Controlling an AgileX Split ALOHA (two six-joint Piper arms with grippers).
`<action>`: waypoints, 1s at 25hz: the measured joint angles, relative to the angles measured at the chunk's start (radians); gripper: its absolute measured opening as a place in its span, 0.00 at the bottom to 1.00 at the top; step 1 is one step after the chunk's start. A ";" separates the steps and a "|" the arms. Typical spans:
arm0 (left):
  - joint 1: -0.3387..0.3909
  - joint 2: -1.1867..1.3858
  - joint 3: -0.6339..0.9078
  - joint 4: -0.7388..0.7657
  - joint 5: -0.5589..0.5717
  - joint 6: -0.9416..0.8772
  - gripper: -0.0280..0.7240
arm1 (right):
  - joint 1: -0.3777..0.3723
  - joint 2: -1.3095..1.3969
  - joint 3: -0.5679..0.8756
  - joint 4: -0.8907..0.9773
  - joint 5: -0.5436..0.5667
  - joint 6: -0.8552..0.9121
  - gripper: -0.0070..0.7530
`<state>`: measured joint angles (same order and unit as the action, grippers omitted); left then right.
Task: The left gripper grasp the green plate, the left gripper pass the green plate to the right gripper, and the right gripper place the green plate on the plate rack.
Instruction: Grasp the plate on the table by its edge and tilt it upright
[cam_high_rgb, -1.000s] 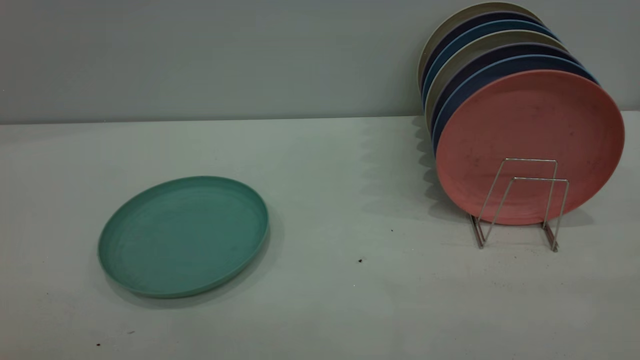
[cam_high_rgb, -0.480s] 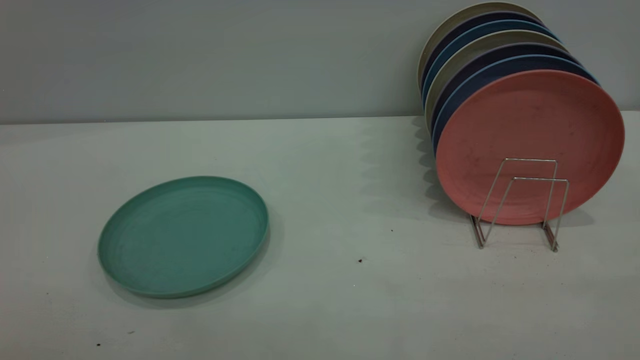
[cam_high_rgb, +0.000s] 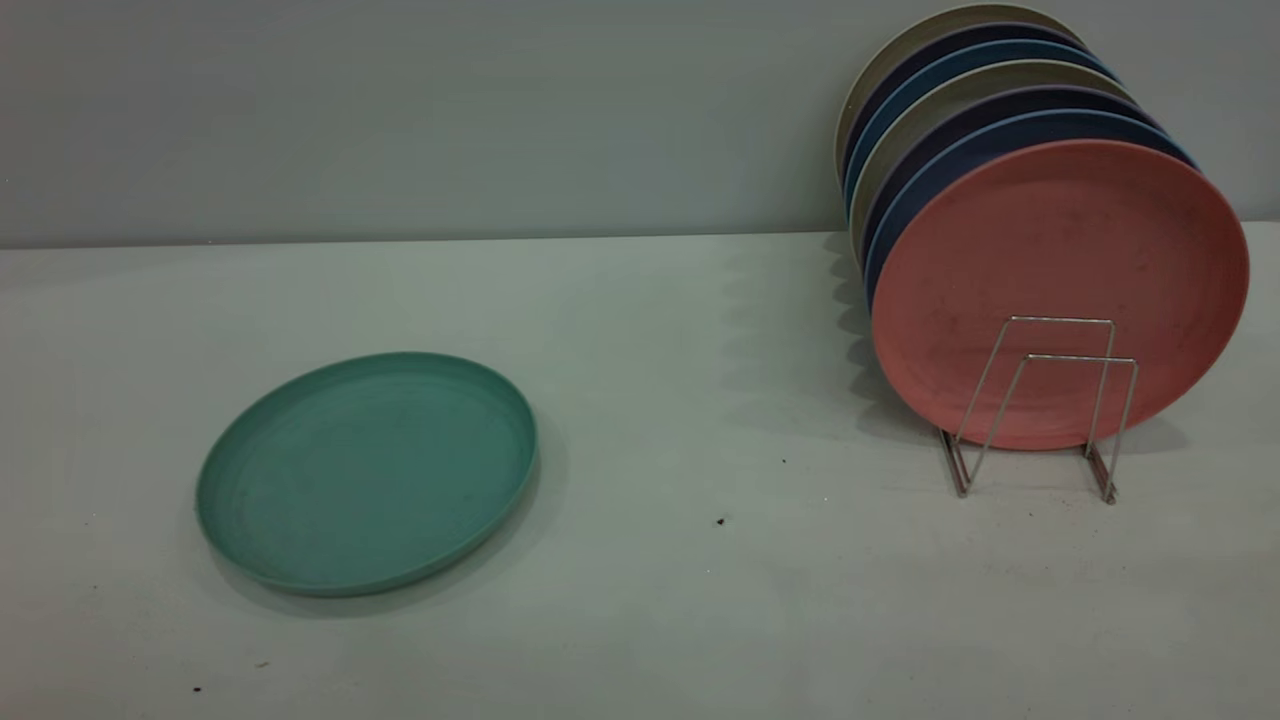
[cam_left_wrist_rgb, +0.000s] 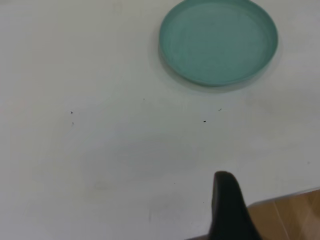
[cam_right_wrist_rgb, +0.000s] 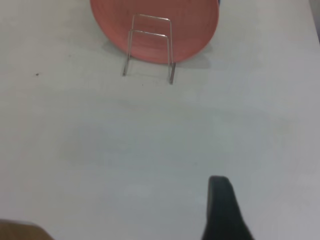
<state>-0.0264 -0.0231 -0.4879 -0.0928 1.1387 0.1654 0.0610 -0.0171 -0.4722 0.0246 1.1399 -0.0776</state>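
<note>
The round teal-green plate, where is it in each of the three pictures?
Exterior view: the round teal-green plate lies flat on the white table, at the picture's lower left, far from the thin silver wire plate rack.
Left wrist view: it lies near the picture's upper edge.
Right wrist view: not in it.
Shared landmark: the dark speck on the table, beside the plate.

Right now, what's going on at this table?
Nothing is being handled yet. The green plate lies flat on the table, apart from the plate rack, which already holds a row of upright plates with a pink plate in front. Neither arm shows in the exterior view. One finger of the left gripper and one finger of the right gripper show in the wrist views, both well short of their targets.
</note>
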 joint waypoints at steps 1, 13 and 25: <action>0.000 0.000 0.000 0.000 0.000 0.000 0.67 | 0.000 0.000 0.000 0.000 0.000 0.000 0.64; 0.000 0.028 -0.028 -0.045 -0.058 -0.069 0.67 | 0.000 0.002 -0.017 -0.003 -0.044 -0.013 0.64; 0.000 0.681 -0.028 -0.132 -0.304 -0.049 0.67 | 0.000 0.379 -0.028 0.044 -0.361 -0.056 0.64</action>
<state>-0.0264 0.6580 -0.5160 -0.2253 0.8349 0.1167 0.0610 0.3620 -0.5002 0.0687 0.7787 -0.1333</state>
